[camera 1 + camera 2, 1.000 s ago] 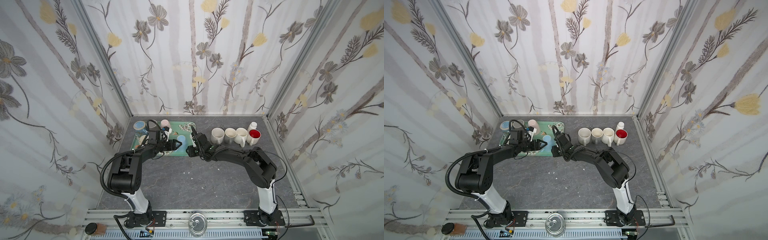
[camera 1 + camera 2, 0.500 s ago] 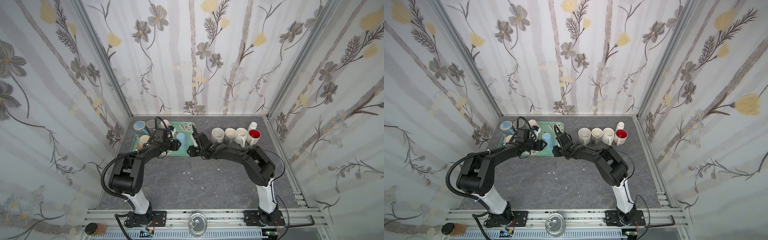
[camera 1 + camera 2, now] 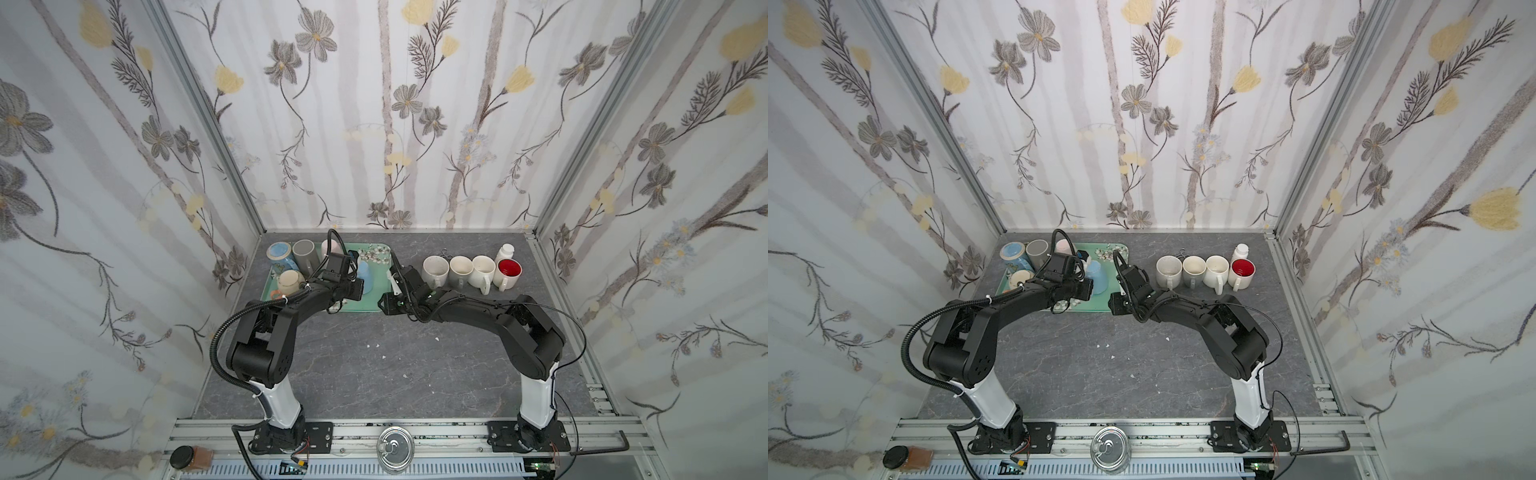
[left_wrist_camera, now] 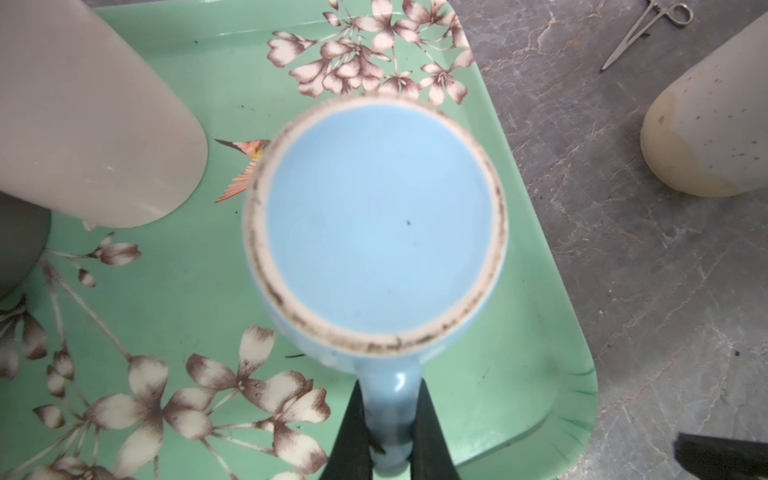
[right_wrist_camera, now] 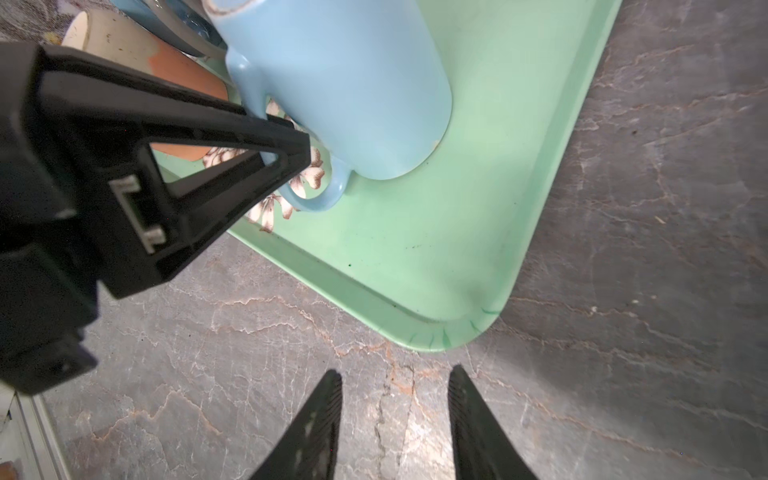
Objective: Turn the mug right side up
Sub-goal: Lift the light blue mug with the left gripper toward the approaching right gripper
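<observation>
Clamping the left hand (image 4: 390, 399) shut on the handle (image 5: 320, 199) of the mug (image 4: 378, 216), with the fingers (image 4: 353, 428) pressing the loop from both sides. Gripping nothing else with that hand.

Standing the mug upside down on the tray (image 4: 519, 332), blue base facing up and mouth facing down. Sitting in the tray's right half, nearer its right edge than its left, with the handle turned toward the near side. Seeming to touch the tray with the rim on the right side, though not showing this clearly all the way round. Sharing the tray with other cups (image 3: 305, 254) crowded at its far left, apart from the mug.

Hovering the right hand (image 5: 395, 374) over bare tabletop (image 5: 249, 332), just off the tray's near right corner. Holding its fingers partway apart and grasping nothing, touching neither tray nor mug. Pointing toward the left hand, close beside it in both top views.

Lining up four more cups (image 3: 459, 269) upright on the tabletop at the far right, well away from the left hand.
</observation>
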Controlling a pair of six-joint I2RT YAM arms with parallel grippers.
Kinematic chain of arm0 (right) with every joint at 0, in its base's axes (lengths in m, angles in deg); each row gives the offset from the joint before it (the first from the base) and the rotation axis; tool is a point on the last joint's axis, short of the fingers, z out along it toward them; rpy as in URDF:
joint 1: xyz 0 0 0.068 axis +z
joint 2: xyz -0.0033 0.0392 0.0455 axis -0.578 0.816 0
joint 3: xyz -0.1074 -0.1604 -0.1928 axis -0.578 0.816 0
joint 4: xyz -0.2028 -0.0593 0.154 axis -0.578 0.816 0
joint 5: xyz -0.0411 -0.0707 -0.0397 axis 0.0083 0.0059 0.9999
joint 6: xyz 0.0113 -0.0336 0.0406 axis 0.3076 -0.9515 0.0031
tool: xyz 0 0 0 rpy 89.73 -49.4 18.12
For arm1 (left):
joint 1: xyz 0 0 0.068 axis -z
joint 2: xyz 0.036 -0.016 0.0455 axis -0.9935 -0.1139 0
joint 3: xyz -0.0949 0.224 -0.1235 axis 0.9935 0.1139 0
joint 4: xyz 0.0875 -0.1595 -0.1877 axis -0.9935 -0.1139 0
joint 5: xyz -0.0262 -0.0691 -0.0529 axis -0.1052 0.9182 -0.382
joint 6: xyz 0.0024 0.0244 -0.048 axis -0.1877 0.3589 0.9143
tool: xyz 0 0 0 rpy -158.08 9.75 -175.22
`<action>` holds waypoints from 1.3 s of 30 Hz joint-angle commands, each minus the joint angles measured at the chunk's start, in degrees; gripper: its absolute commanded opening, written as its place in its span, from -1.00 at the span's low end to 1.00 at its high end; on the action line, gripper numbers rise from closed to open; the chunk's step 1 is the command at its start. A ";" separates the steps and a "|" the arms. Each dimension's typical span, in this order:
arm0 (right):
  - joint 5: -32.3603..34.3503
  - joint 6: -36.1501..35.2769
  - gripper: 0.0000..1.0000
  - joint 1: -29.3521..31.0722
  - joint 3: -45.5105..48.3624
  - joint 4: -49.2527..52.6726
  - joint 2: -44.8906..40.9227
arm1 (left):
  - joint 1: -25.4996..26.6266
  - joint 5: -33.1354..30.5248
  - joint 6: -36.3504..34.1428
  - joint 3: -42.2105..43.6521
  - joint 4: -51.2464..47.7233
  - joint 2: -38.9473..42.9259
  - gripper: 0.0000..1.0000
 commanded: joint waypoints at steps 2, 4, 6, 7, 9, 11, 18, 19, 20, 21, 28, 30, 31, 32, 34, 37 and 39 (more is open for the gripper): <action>1.48 0.42 -0.14 -0.06 1.95 -1.80 -2.97 | 0.63 -2.83 1.23 -1.23 1.19 0.64 -1.00; 2.09 0.59 -0.15 -0.19 3.15 -2.25 -4.52 | 0.66 -2.80 2.25 -1.28 1.89 1.25 -1.00; 2.56 0.84 -0.15 -0.35 4.39 -2.86 -5.89 | 0.67 -2.43 3.26 -1.02 2.63 2.06 -1.00; 2.86 0.99 -0.15 -0.40 5.01 -3.13 -6.56 | 0.68 -2.24 3.80 -0.81 3.10 2.60 -1.00; 2.88 1.44 -0.16 -0.58 6.00 -3.52 -7.67 | 0.73 -1.88 4.64 -0.44 3.85 3.42 -1.00; 2.73 1.63 -0.16 -0.75 7.07 -3.52 -8.87 | 0.66 -1.79 5.20 -0.27 4.15 3.82 -1.00; 3.44 4.11 -0.16 -1.51 11.88 -7.27 -12.67 | 0.72 -0.32 7.29 0.46 5.60 5.15 -1.00; 3.45 4.51 -0.17 -1.46 12.48 -8.17 -13.35 | 0.67 0.00 7.59 0.61 5.94 5.50 -1.00; 3.37 4.96 -0.17 -1.51 12.94 -8.95 -13.88 | 0.74 0.35 7.92 0.87 6.30 5.90 -1.00; 3.36 5.27 -0.17 -1.48 13.30 -9.42 -14.32 | 0.66 0.70 8.11 0.98 6.59 6.19 -1.00; 1.87 7.82 -0.18 -1.64 15.40 -13.93 -17.48 | 0.48 4.45 11.24 3.04 10.12 11.05 -1.00; 0.85 9.05 -0.18 -1.82 16.03 -15.52 -18.71 | 0.51 5.92 12.66 3.91 11.84 13.32 -1.00; 0.18 9.76 -0.18 -2.01 16.45 -16.42 -19.33 | 0.46 6.75 13.56 4.44 13.05 14.59 -1.00; -0.50 10.49 -0.18 -2.12 16.88 -17.43 -19.45 | 0.42 7.68 14.42 5.22 14.60 15.99 -1.00; -1.47 11.75 -0.17 -2.38 17.70 -19.49 -22.42 | 0.46 10.15 15.86 6.76 18.17 18.69 -1.00; -2.67 13.04 -0.18 -2.65 18.93 -22.49 -25.01 | 0.31 13.38 18.78 9.39 24.90 22.90 -1.00; -4.08 13.92 -0.17 -2.82 19.78 -25.10 -26.46 | 0.30 14.61 21.00 11.19 29.42 25.67 -1.00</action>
